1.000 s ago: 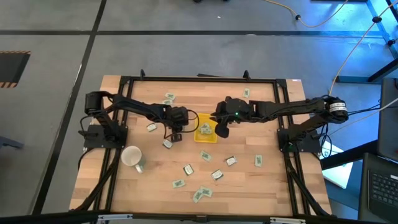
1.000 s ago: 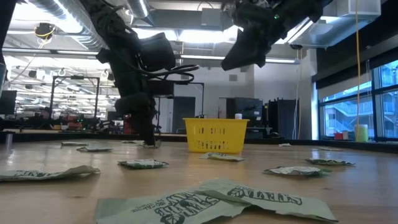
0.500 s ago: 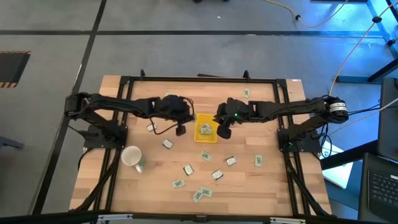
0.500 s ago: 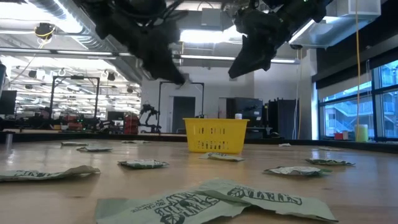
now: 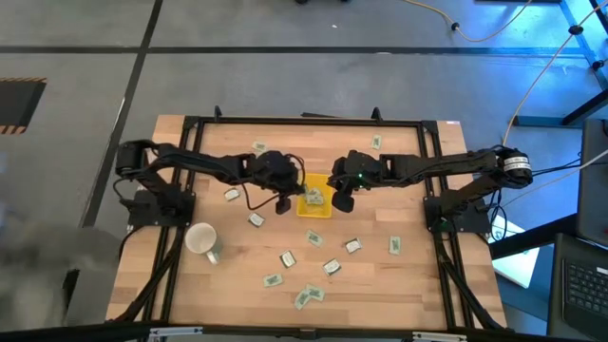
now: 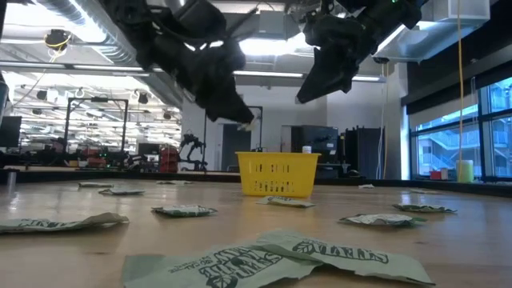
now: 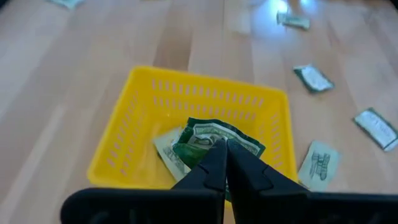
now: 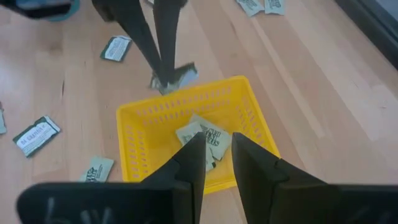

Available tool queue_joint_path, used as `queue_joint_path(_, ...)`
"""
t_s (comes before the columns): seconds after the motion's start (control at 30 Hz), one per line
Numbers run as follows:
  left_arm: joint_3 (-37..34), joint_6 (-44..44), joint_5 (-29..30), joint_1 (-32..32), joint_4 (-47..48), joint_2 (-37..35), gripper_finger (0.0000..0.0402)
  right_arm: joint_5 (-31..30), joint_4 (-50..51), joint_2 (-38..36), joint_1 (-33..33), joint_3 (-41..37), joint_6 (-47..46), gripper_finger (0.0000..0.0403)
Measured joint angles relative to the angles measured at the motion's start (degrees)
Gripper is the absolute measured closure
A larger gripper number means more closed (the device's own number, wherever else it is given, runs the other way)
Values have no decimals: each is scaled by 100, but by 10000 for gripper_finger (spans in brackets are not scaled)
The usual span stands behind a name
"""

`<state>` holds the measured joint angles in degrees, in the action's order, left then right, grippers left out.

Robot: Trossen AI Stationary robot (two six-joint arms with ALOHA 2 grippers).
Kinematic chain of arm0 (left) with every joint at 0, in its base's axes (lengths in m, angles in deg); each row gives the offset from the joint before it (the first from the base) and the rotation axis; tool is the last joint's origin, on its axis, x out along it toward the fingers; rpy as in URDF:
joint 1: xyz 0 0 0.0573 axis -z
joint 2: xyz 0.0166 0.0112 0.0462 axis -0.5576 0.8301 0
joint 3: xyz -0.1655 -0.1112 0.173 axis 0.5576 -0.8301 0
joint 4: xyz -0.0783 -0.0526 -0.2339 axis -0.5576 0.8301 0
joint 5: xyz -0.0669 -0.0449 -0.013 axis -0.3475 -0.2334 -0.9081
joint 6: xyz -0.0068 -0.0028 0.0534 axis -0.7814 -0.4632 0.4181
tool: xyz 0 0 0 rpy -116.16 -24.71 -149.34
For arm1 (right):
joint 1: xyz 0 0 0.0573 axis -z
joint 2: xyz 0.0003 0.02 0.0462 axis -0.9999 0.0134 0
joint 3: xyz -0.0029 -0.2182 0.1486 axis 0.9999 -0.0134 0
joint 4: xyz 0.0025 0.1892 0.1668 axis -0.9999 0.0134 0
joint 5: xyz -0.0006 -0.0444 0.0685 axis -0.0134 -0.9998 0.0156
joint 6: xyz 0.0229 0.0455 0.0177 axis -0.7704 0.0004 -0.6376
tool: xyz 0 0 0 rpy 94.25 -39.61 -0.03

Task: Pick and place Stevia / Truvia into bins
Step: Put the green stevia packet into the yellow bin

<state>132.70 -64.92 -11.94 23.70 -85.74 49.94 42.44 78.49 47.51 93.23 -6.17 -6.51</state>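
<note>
The yellow tray (image 5: 314, 197) stands mid-table, with a few Stevia packets (image 8: 205, 138) lying in it. Several more packets (image 5: 306, 294) lie flat and scattered on the wood. My left gripper (image 5: 285, 203) hovers at the tray's left rim, shut on one packet (image 8: 180, 75). It also shows high above the table in the low view (image 6: 242, 122). My right gripper (image 5: 340, 201) hangs over the tray's right side; its fingers stand open (image 8: 214, 152) with nothing between them. My left gripper pinches one packet by its edge (image 8: 169, 81) between the two fingertips (image 8: 163, 73), coming from above and slanting toward the tray. The packet is lifted clear and sticks out sideways from the tips, just over the tray's left rim (image 8: 177, 98).
A white mug (image 5: 201, 239) lies on the near left of the table. Loose packets lie at the far edge (image 5: 258, 148), left of the tray (image 5: 255, 219) and across the near half (image 5: 352, 246). A black frame (image 5: 304, 122) runs around the tabletop.
My left gripper has risen from the table left of the tray, shut and carrying a packet, then swung right toward the tray's left rim. My right gripper has stayed over the tray's right side.
</note>
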Motion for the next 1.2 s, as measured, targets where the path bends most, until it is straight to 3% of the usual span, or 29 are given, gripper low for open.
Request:
queue_joint_path(0.33, 5, 13, -266, 125, -596, 418, 399, -2, 0, 0, 0, -1, -137, 321)
queue_joint_path(0.67, 271, 17, -263, 159, -441, 1007, 396, -1, -1, 0, -1, 0, -161, 321)
queue_joint_path(1.2, 345, 17, -255, 57, -151, 839, 347, -2, 129, -2, -1, 0, -280, 321)
